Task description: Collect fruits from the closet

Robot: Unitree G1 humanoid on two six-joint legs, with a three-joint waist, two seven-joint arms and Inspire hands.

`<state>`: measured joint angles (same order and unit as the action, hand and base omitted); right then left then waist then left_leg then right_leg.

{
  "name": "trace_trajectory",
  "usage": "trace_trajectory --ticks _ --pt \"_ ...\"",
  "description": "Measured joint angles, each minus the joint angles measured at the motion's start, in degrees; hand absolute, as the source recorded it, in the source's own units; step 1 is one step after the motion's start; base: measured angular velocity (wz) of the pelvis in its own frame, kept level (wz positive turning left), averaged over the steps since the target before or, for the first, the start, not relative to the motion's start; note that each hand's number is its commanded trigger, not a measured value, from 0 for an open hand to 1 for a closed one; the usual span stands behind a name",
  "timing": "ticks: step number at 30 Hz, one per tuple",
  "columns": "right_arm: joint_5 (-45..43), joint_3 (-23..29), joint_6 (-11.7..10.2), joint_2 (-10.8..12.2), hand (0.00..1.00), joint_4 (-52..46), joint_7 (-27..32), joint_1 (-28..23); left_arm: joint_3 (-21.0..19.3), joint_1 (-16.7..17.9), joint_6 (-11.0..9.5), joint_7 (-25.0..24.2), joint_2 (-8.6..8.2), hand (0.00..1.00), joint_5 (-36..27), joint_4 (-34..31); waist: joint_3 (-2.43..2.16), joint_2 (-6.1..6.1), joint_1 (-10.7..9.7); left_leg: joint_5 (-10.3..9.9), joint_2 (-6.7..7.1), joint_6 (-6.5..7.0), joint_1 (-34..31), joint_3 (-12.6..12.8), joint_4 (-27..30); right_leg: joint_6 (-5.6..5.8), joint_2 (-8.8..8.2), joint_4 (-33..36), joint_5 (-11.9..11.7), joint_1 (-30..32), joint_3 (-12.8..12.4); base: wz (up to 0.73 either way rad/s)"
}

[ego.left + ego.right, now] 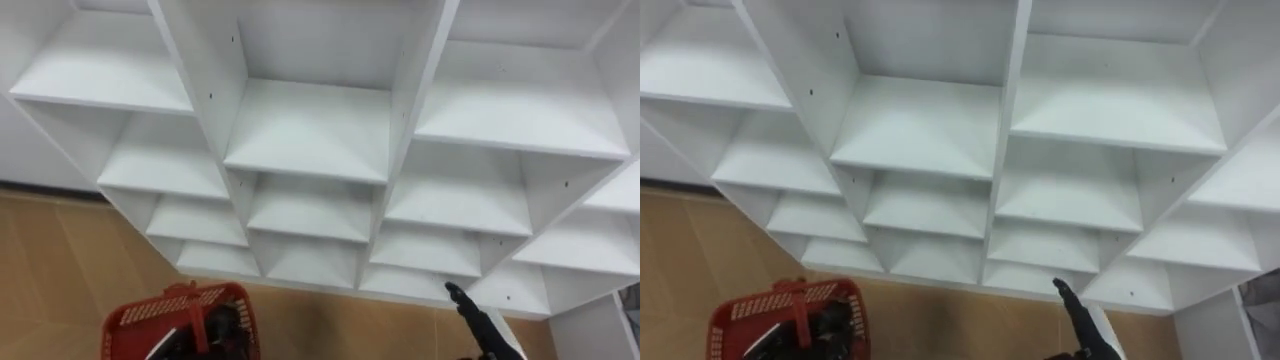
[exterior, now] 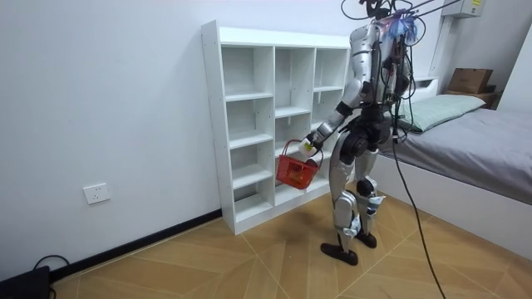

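One white closet (image 2: 274, 37), four columns of open compartments, stands against the wall, and the robot is right in front of it on the wood floor (image 2: 249, 257). One bed (image 2: 482, 141) sits behind it at the room view's right, open floor between. One red basket (image 1: 128, 335) hangs low at the robot's left, left hand (image 1: 218, 328) curled round its handle; what lies inside cannot be told. Right hand (image 1: 482, 325), fingers straight, points at the bottom shelves, touching nothing.
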<state>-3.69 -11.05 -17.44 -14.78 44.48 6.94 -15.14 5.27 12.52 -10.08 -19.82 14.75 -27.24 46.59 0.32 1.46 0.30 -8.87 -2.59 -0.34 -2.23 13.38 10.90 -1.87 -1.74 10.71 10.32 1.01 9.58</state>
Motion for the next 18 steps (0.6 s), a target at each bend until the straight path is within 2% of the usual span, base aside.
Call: trace_trajectory --ticks 4,8,13,16,18 --pt "8.1 1.7 0.7 0.6 0.0 8.8 0.0 -0.1 0.0 0.6 -0.8 3.1 -0.97 1.0 0.0 5.3 -0.27 -0.39 -0.1 -0.3 0.32 -0.11 2.5 -0.2 -0.7 0.33 -0.06 -0.7 0.4 -2.6 0.1 0.05" --pt "16.0 5.3 2.8 2.7 0.0 15.9 -1.1 -0.1 -1.2 0.8 -0.7 5.8 -2.65 1.0 0.0 10.1 -0.1 -0.83 -0.1 -0.3 0.62 -0.18 4.3 -1.2 -1.3 0.4 -0.06 -1.9 0.4 -5.0 0.8 0.09" --pt "22.7 9.7 7.9 4.7 0.0 22.8 -4.1 0.5 -5.7 2.5 1.8 8.3 -4.28 1.0 2.2 12.9 -0.11 -0.88 0.0 -0.5 0.89 -0.27 5.7 -1.4 -1.7 0.59 -0.13 -2.1 0.8 -6.3 0.8 0.0" --pt "24.0 10.2 10.2 5.7 0.0 26.7 -5.5 1.4 -6.8 2.5 3.6 9.2 -4.96 1.0 3.3 15.1 -0.03 -0.79 -0.1 -0.5 1.1 -0.16 6.2 -1.6 -1.6 0.81 -0.2 -2.1 0.9 -6.9 0.8 0.03" --pt "24.2 10.3 11.3 6.1 0.0 28.3 -6.2 2.2 -7.4 2.4 3.9 9.6 -5.2 1.0 3.4 15.9 0.0 -0.77 -0.2 -0.6 1.22 -0.05 6.2 -1.8 -1.6 0.91 -0.23 -2.0 1.0 -7.1 0.9 0.05"
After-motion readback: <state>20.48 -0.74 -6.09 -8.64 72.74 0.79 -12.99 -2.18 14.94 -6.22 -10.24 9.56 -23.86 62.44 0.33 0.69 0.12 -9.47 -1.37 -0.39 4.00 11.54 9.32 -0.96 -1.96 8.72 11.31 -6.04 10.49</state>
